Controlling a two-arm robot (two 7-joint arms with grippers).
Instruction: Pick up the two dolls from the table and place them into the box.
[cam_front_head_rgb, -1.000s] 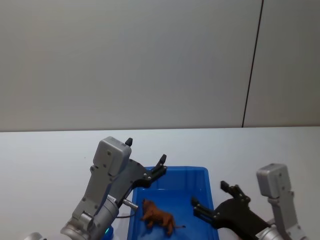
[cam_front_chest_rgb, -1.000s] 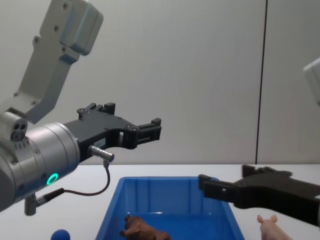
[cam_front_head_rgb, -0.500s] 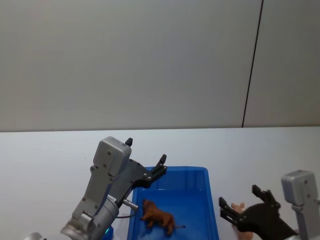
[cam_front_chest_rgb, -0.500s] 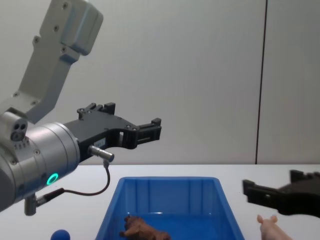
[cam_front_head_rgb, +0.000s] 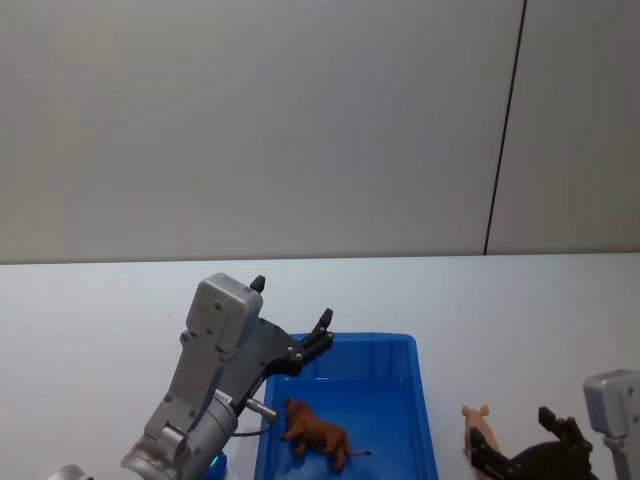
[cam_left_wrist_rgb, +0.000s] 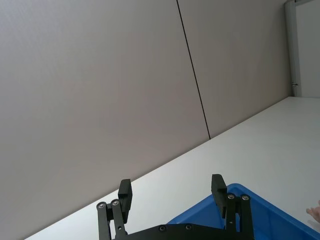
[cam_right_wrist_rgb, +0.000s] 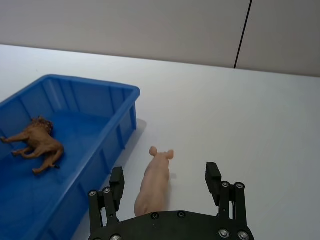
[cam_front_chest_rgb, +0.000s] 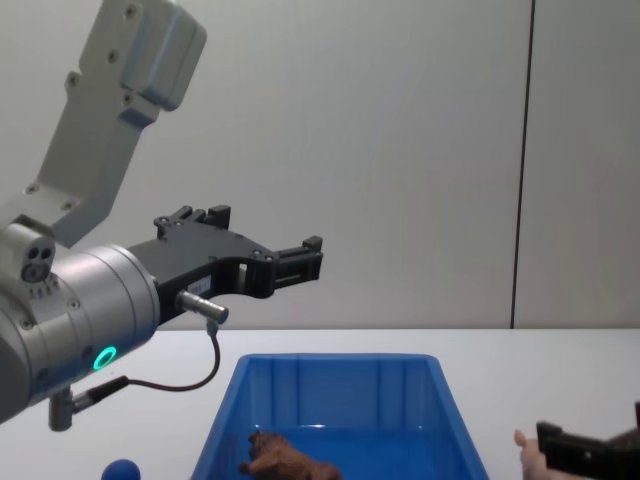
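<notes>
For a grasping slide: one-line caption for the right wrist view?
Open right gripper lined up on the pink pig on the table, beside the blue box holding the lion.

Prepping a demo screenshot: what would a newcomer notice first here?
The large left hand hangs open over the left edge of the blue box, which holds the brown lion. Right of the box, the pink pig lies on the white table, with the open right hand lined up on it.

one brown shaggy-maned toy lion (cam_front_head_rgb: 318, 437), one pale pink toy pig (cam_right_wrist_rgb: 153, 184), one large open-topped glossy blue plastic box (cam_front_head_rgb: 372, 341), one small blue ball (cam_front_chest_rgb: 122, 470), one white tabletop (cam_front_head_rgb: 100, 300).
</notes>
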